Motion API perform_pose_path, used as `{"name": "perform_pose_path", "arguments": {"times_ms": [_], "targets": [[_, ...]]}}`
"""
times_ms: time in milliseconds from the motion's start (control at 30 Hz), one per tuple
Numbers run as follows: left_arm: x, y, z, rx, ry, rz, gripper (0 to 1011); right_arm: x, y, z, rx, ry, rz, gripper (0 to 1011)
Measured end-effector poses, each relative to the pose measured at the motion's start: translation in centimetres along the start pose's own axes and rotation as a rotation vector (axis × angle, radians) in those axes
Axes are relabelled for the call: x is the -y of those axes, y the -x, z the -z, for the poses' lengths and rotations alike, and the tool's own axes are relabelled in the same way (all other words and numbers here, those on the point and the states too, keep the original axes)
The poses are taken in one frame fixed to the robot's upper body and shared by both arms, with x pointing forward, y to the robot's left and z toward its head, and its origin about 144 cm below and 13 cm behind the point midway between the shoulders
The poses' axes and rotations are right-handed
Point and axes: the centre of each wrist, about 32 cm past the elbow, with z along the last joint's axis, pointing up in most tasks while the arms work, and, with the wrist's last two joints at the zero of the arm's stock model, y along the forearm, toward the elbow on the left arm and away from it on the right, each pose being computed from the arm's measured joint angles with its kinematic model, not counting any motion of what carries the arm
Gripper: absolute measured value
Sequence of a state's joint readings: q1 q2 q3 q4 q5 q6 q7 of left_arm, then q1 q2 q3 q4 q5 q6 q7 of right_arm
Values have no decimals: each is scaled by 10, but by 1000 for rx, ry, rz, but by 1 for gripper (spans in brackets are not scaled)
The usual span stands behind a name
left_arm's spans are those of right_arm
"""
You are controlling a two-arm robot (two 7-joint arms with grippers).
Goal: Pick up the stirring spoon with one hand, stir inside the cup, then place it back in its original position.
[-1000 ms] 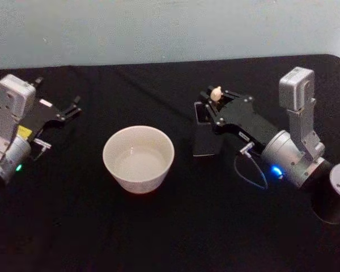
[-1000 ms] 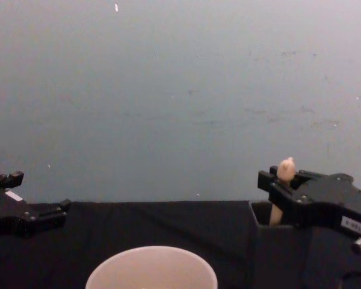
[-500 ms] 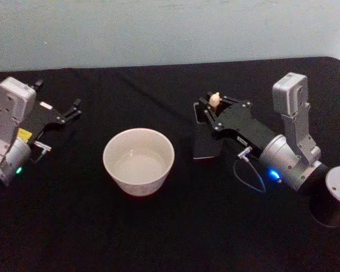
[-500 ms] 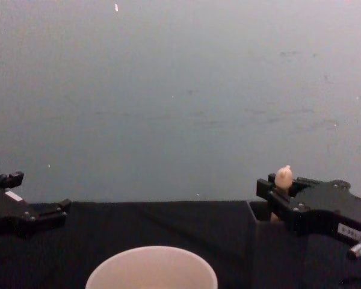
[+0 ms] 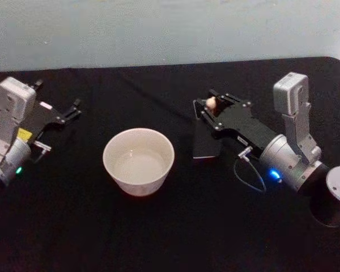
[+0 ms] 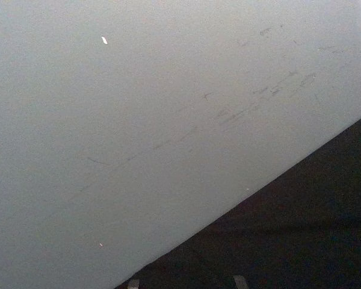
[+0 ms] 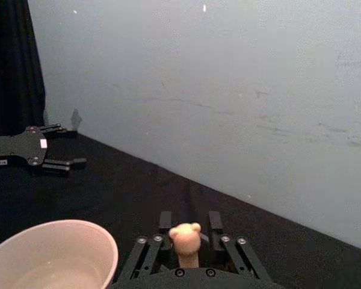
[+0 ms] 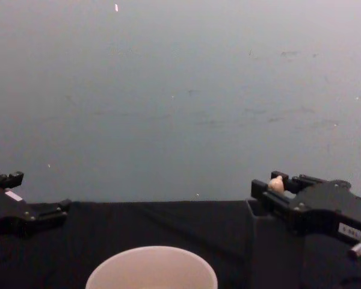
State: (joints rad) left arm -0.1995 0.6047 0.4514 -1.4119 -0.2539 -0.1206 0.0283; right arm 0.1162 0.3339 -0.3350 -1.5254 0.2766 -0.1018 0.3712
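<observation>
Right gripper [image 5: 207, 105]: over the dark grey square holder [image 5: 207, 141], right of the table's [image 5: 175, 226] middle; fingers [image 7: 165, 221] opening either side of the stirring spoon's [image 7: 185, 238] pale wooden knob, letting go of it by the look of things, though actual contact is hard to confirm.

Stirring spoon: upright in the holder, knob just above the rim; shaft and bowl hidden inside. Judged light, stiff and thin; the rounded knob could slip or swivel in a pinch, so a hold just under the knob, on the handle, seems safer.

Cup [image 5: 138, 160]: wide, cream-rimmed, near the table's centre, left of the holder and apart from it. Likely ceramic, so the metal bowl should go in gently.

Left gripper [image 5: 72, 110]: idle toward the table's left edge, prongs apart, nothing between them.
</observation>
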Motion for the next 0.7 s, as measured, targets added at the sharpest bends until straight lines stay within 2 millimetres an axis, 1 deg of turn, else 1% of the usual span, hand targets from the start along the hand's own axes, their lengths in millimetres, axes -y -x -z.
{"name": "perform_pose_path", "arguments": {"times_ms": [67,100,133,167,300,400,467,500,533,700], "targets": [[0,0,0,0,0,0,1001,0,0,0,0,0,0,392],[0,0,0,0,0,0,1001,0,0,0,-1,0,0,440],[0,0,0,0,0,0,1001,0,0,0,-1,-1,0,451],[0,0,0,0,0,0,1001,0,0,0,-1,-1,0,522],[0,0,0,0,0,0,1001,0,0,0,-1,-1,0,599],[0,0,0,0,0,0,1001,0,0,0,-1,-1,-1,738],[0,0,0,0,0,0,1002,0,0,0,-1,-2,-1,778],[0,0,0,0,0,0,1001,0,0,0,-2,-2,-1,833],[0,0,0,0,0,0,1001,0,0,0,-2,-2,-1,833],[0,0,0,0,0,0,1001,0,0,0,-2,-2,-2,982]]}}
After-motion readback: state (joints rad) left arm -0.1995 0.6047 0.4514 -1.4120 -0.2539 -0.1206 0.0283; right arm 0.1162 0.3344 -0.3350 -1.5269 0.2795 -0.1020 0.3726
